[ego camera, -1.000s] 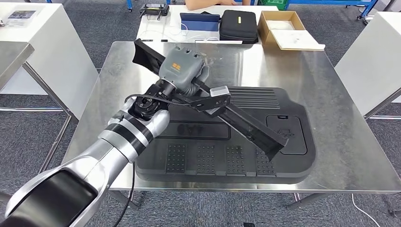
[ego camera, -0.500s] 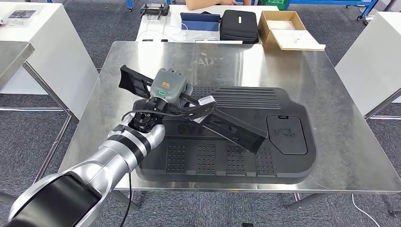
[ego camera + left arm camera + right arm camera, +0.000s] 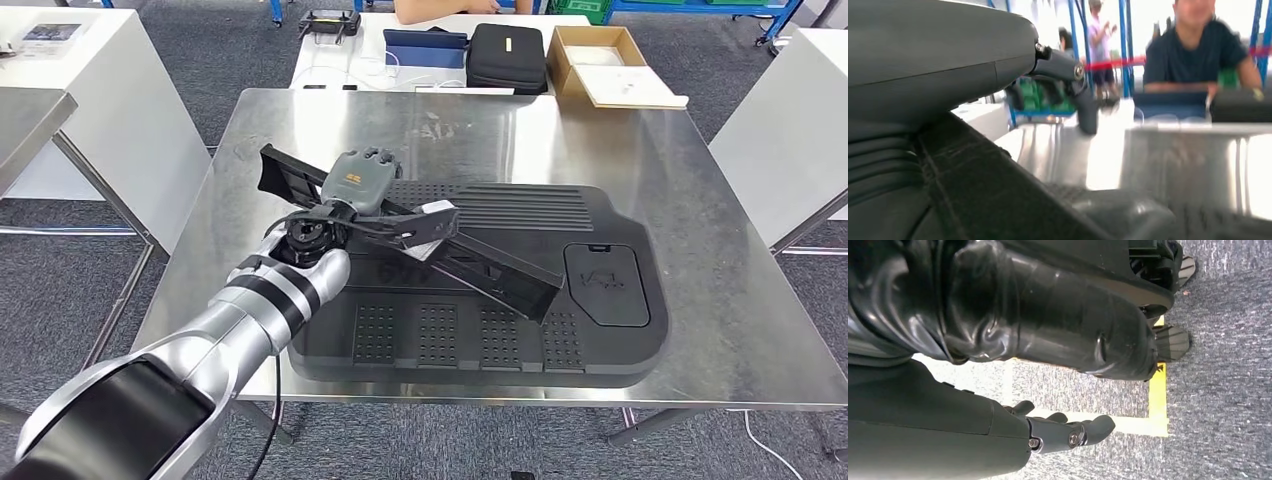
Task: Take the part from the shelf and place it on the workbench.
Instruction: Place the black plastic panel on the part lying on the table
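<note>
Steel counter (image 3: pixel 700 250) in front of me, shiny and scuffed, with a big black moulded panel (image 3: pixel 560 330) lying flat across most of it — ribbed at the far side, studded squares along the near edge. My left hand (image 3: pixel 362 180) is over that panel's far-left corner, fingers (image 3: pixel 375 157) wrapped round the part (image 3: pixel 480 268): a long, black, channel-shaped strip of plastic. It runs slantwise, one end poking out past my hand over bare steel, the other tilted down over the middle of the panel. Whether that low end touches the panel, I cannot tell. From my left wrist, the strip (image 3: pixel 978 195) crosses close under the hand. My right hand (image 3: pixel 1048 435) hangs by my side above grey carpet, fingers (image 3: pixel 1093 427) loosely curled, holding nothing. Beyond the counter, a white table (image 3: pixel 330 65) carries a black zipped case (image 3: pixel 506 53), an open cardboard box (image 3: pixel 600 62), contents unclear, and a dark-blue tablet (image 3: pixel 424 44). A person (image 3: pixel 1198 50) sits behind it.
</note>
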Controlling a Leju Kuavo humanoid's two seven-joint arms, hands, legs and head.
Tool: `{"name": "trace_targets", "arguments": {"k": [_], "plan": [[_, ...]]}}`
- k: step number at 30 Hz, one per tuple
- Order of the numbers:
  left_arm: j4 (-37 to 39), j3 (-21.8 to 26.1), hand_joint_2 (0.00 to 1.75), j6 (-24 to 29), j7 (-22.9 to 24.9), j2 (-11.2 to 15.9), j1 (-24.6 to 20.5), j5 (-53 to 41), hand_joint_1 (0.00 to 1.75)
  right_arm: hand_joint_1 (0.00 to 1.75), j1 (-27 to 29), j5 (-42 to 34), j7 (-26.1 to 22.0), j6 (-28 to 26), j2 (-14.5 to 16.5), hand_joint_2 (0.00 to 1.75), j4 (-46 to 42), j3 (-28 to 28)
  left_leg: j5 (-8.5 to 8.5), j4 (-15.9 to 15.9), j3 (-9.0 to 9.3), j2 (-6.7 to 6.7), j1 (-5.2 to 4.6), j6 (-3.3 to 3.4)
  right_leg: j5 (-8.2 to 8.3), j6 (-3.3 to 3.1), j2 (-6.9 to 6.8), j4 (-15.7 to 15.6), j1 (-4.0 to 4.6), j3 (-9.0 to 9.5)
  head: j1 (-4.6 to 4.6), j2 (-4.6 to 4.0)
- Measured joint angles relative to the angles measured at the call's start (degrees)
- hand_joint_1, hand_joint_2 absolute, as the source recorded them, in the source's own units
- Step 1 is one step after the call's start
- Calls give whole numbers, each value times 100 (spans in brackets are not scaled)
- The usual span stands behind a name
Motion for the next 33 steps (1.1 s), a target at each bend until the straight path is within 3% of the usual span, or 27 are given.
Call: {"name": "trace_targets", "arguments": {"k": [7, 13, 18, 33], "plan": [[-146, -321, 0, -634, 30, -10, -152, 430, 0, 0, 0, -7, 0, 43, -1, 0, -1, -1, 1, 1, -1, -4, -1, 1, 0, 0, -10, 0, -1, 2, 1, 0], [-213, -978, 0, -1359, -18, -14, -478, 1352, 0, 0, 0, -47, -2, 50, -1, 0, -1, -4, 1, 1, -5, -6, -1, 1, 0, 0, -13, 0, 0, -1, 0, 0], [-356, -1479, 0, -1418, -15, -16, -843, 1789, 0, 0, 1, -108, -27, 52, -3, 0, 0, -14, 2, 1, -10, -6, -1, 1, 1, 1, -12, 1, 0, -6, 0, 0], [-512, -2201, 0, -1592, 315, -17, -1773, 2124, 0, 0, 2, -195, -96, 55, -13, 0, -1, -68, 2, 1, -20, -5, -1, 1, 1, 1, -12, 1, 0, -16, 0, 0]]}}
